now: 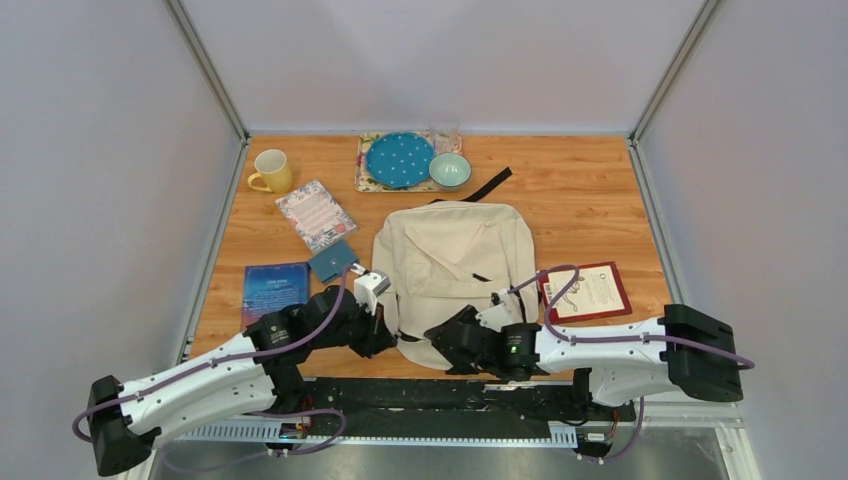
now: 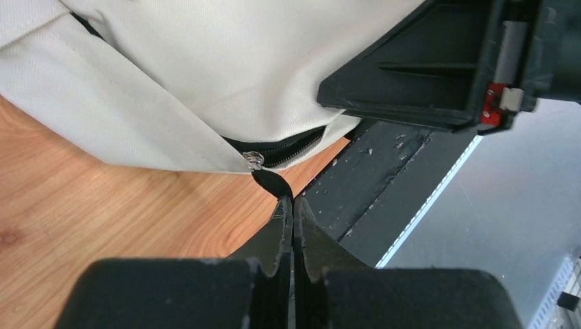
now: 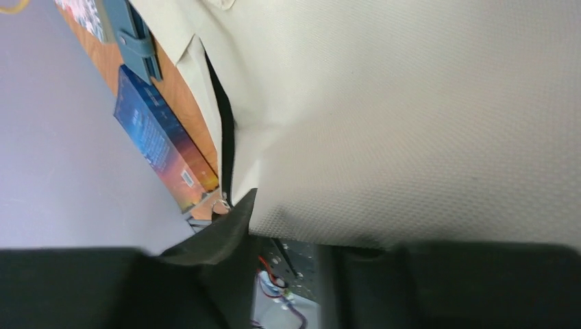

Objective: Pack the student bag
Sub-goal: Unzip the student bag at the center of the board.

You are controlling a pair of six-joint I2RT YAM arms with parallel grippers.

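The cream student bag lies flat mid-table, its zippered edge toward the arms. My left gripper is at its near left corner. In the left wrist view the gripper is shut on the black zipper pull tab, which hangs from the metal slider at the end of the partly open zipper. My right gripper is at the bag's near edge. In the right wrist view it is nearly shut, its jaws close together against the bag's fabric, with the black zipper line to its left.
A blue book, teal pouch and floral notebook lie left of the bag. A red-edged booklet lies to its right. A yellow mug, blue plate, bowl and glass stand at the back.
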